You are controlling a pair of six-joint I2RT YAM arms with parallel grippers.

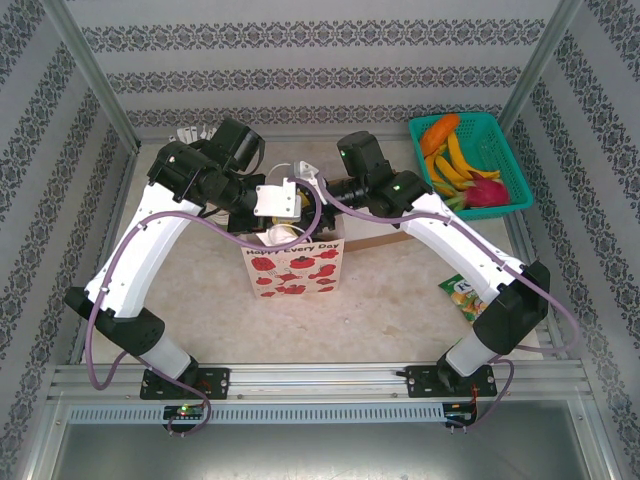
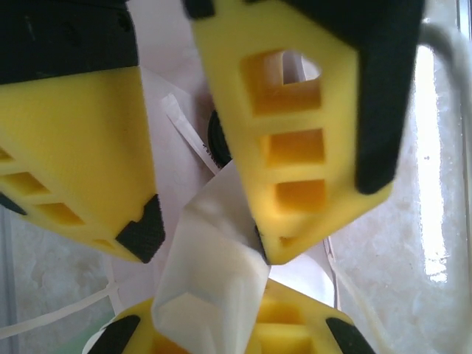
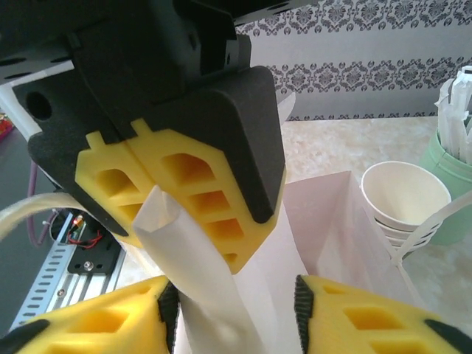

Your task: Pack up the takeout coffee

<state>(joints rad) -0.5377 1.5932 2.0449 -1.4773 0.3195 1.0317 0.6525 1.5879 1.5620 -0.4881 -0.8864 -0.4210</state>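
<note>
White rolled paper-like item is pinched in the closed left gripper (image 2: pixel 210 240), likely to pass it to the right one; right gripper (image 3: pixel 234 302) straddles the same item, jaws apart. Coffee (image 2: pixel 216 140) — probably the dark ridged lid edge below the fingers — appears to sit inside the bag.

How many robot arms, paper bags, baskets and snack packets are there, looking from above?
Robot arms: 2
Paper bag: 1
Basket: 1
Snack packet: 1
Total: 5

Left claw (image 2: pixel 206 240) pinched, right claw (image 3: pixel 234 301) parted.
</note>
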